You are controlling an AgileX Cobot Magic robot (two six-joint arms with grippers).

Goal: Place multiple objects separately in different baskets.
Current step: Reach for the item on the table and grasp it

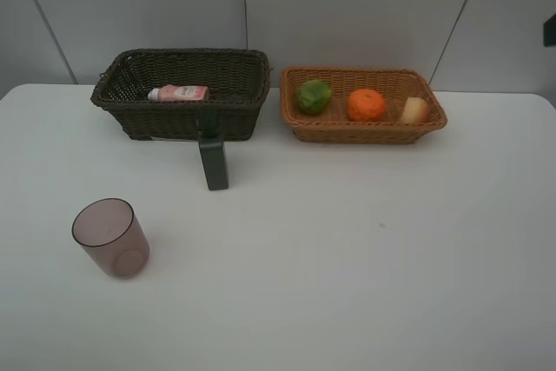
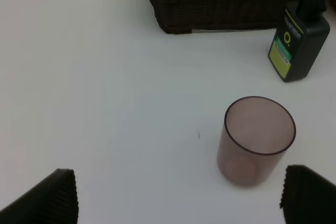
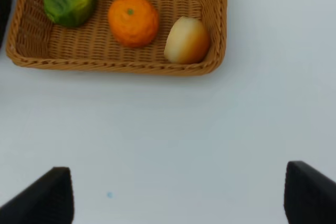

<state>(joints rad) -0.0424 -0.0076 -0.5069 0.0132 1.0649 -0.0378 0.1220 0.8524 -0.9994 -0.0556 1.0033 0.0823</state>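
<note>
While you read the scene from the left, start with the left tool (image 2: 178, 198): its fingers stand wide apart with nothing between them, above the white surface (image 1: 347, 258). The mauve cup (image 2: 257, 140) stands upright and open-mouthed on the surface close ahead of it, apart from both fingers as far as the wrist view shows, and well clear of either basket, so it is not yet sorted. Next comes the dark brown basket (image 1: 182, 115), which holds only the pink bottle (image 1: 180, 93), lying on its side with its white cap pointing left; there is print on it, but too small for you to read. Just in front of that basket's front wall, near its right end, the dark green bottle (image 2: 299, 45) stands upright on the surface, also not yet in a basket. Its yellow-green label (image 2: 281, 53) carries a ring mark above a green band, and the writing cannot be made out. Further right, the tan basket (image 1: 365, 132) holds three fruits in a row: the green fruit (image 3: 70, 1), the mandarin (image 3: 133, 20) and a pale, reddish round fruit (image 3: 187, 40) against the right wall. The fruit side looks finished to you; the cup and the green bottle look like the work left. The right tool (image 3: 178, 192) hangs over bare surface in front of the tan basket, fingers apart and empty.
</note>
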